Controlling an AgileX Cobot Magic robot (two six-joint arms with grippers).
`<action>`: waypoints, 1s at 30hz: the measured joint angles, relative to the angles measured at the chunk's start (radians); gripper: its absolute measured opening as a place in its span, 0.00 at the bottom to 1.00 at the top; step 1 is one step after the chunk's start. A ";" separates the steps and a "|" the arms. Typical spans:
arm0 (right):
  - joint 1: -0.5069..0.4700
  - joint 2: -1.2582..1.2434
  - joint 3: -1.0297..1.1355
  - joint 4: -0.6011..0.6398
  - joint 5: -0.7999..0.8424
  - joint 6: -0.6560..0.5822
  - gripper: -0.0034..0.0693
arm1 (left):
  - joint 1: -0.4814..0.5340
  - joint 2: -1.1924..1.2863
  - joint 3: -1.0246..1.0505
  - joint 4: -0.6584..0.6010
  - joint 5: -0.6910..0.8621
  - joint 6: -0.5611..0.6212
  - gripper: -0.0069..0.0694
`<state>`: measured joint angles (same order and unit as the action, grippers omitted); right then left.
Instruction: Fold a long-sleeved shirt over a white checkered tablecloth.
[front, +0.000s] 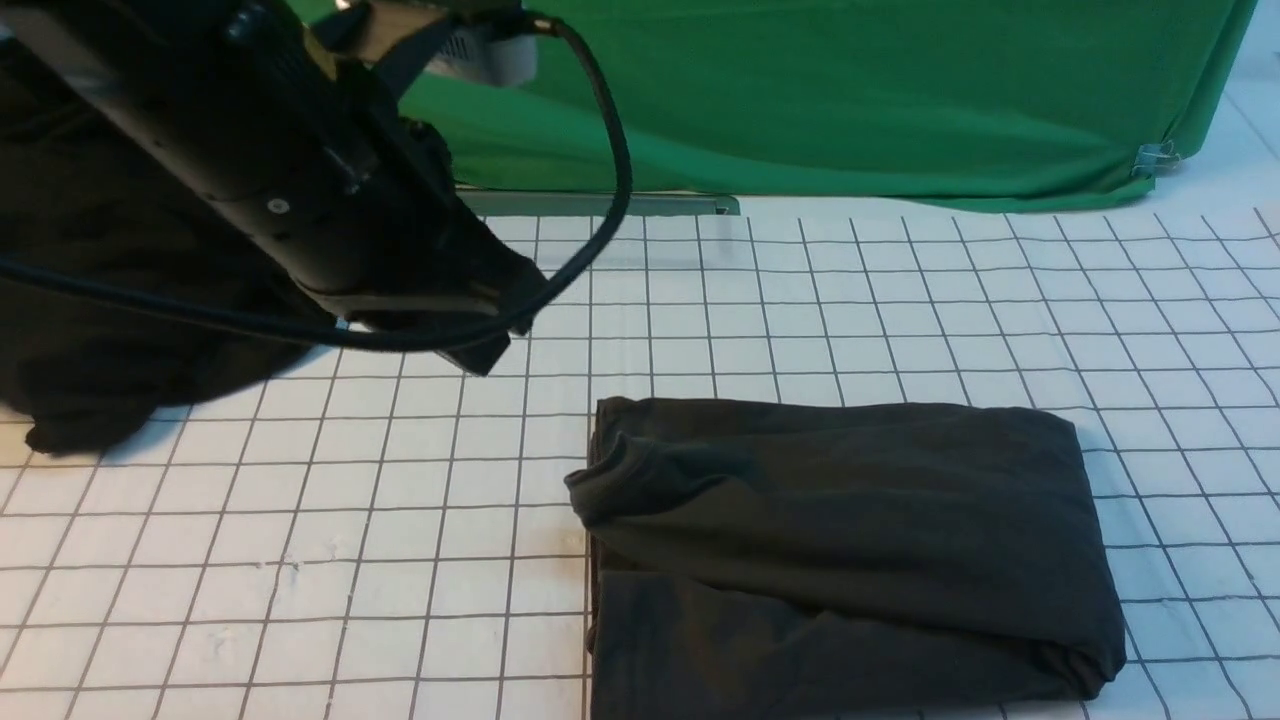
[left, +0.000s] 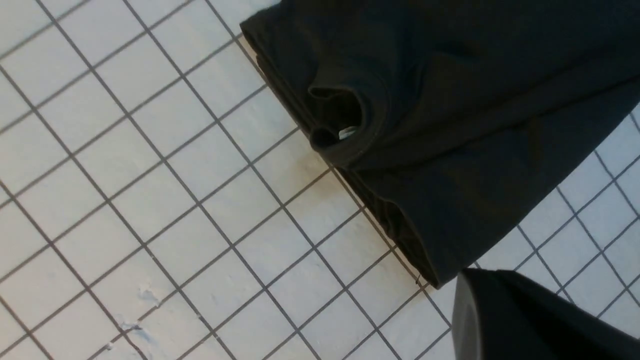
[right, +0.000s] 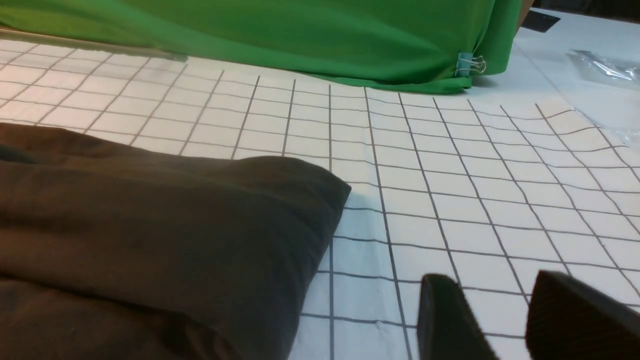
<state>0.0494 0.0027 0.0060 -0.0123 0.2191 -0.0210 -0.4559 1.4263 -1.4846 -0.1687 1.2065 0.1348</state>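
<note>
The long-sleeved shirt (front: 850, 540) lies folded into a thick dark rectangle on the white checkered tablecloth (front: 300, 520), near the front, right of centre. Its collar opening (left: 340, 117) faces left, with a bit of white print inside. My left gripper (front: 485, 350) hangs shut above the cloth, up and left of the shirt, holding nothing; in the left wrist view the left gripper (left: 480, 300) sits just off the shirt's corner (left: 435, 280). My right gripper (right: 492, 280) stands open over bare tablecloth (right: 450, 200), beside the shirt's right edge (right: 320, 200), nothing between its fingers. It is outside the front view.
A heap of deeper black fabric (front: 100, 300) lies at the far left behind my left arm. A green backdrop cloth (front: 850, 100) hangs along the back, clipped at its right corner (front: 1155, 155). Clear plastic (right: 605, 65) lies beyond the tablecloth's right side.
</note>
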 joint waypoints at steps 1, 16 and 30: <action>0.000 0.000 0.000 0.000 0.000 0.000 0.38 | 0.000 -0.009 0.000 0.000 -0.002 0.000 0.09; 0.000 0.000 0.000 0.000 0.000 0.000 0.38 | 0.000 -0.563 0.038 -0.004 -0.036 -0.024 0.09; 0.000 0.000 0.000 0.000 0.001 0.000 0.38 | 0.000 -1.196 0.842 -0.173 -0.854 -0.024 0.09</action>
<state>0.0494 0.0023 0.0060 -0.0123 0.2203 -0.0210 -0.4559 0.2298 -0.6430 -0.3414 0.3521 0.1112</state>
